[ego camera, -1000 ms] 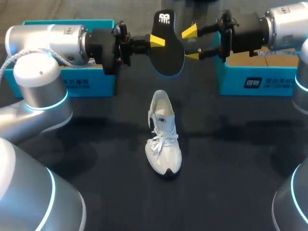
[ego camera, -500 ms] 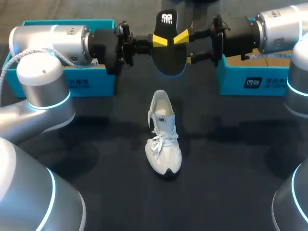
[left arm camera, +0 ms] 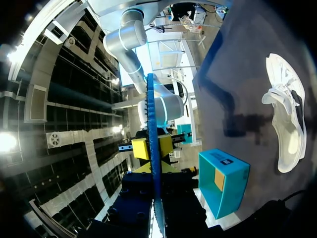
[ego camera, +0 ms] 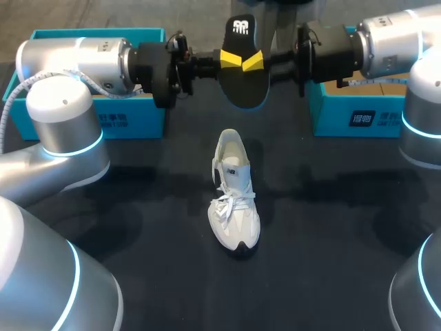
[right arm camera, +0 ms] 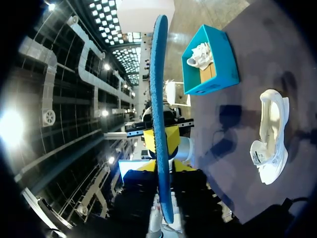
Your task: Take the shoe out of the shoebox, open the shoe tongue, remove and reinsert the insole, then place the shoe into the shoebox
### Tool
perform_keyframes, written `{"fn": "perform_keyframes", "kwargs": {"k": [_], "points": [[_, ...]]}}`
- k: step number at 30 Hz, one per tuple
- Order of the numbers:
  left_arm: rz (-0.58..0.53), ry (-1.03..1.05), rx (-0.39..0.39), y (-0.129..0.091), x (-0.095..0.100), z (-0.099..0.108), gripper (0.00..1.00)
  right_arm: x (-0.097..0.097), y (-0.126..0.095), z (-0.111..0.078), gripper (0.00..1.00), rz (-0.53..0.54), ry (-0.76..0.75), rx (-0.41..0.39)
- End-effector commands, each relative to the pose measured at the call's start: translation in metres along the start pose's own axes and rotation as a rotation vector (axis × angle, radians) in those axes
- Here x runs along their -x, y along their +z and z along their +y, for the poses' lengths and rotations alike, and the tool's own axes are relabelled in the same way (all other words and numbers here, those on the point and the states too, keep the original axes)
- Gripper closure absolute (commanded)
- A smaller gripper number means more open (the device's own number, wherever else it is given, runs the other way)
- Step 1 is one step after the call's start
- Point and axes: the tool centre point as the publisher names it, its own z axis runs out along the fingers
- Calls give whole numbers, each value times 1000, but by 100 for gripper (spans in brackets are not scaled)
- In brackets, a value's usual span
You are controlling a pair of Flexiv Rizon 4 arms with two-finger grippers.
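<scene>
Insole (ego camera: 244,79): black, upright in the air at far middle, above the shoe.
Left gripper (ego camera: 229,58): pinching the insole's left edge.
Right gripper (ego camera: 254,61): pinching its right edge, tips just beside the left's.
Shoe (ego camera: 233,200): white, centre of table (ego camera: 331,241), toe near, heel far.
Left box (ego camera: 131,114): teal, far left.
Right box (ego camera: 351,117): teal, far right.

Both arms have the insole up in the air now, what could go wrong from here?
The left gripper and right gripper both pinch the flat black insole from opposite sides. Pulling apart or twisting could bend it or slip it free. If it drops, it may hit the white lace-up sneaker on the table and knock it askew.
</scene>
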Motion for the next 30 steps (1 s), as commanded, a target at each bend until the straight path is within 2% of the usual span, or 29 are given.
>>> {"fn": "perform_keyframes", "kwargs": {"k": [1, 8, 9, 10, 11, 19, 30], "points": [[-2, 2, 0, 1, 0, 1, 100, 1, 2, 1, 100, 0, 2, 3], [-4, 1, 8, -1, 1, 1, 100, 0, 1, 1, 100, -6, 1, -2], [1, 3, 11, -2, 1, 1, 97, 0, 1, 1, 100, -7, 0, -3], [4, 4, 17, -2, 1, 2, 38, -1, 1, 2, 100, -7, -1, -3], [4, 2, 17, -3, 2, 2, 0, -1, 1, 2, 100, -7, -1, -4], [23, 18, -24, -19, 7, 5, 0, -1, -6, 2, 100, -12, -10, 10], [114, 25, -90, -65, -6, 11, 0, 0, -22, 1, 100, -23, -18, 63]]}}
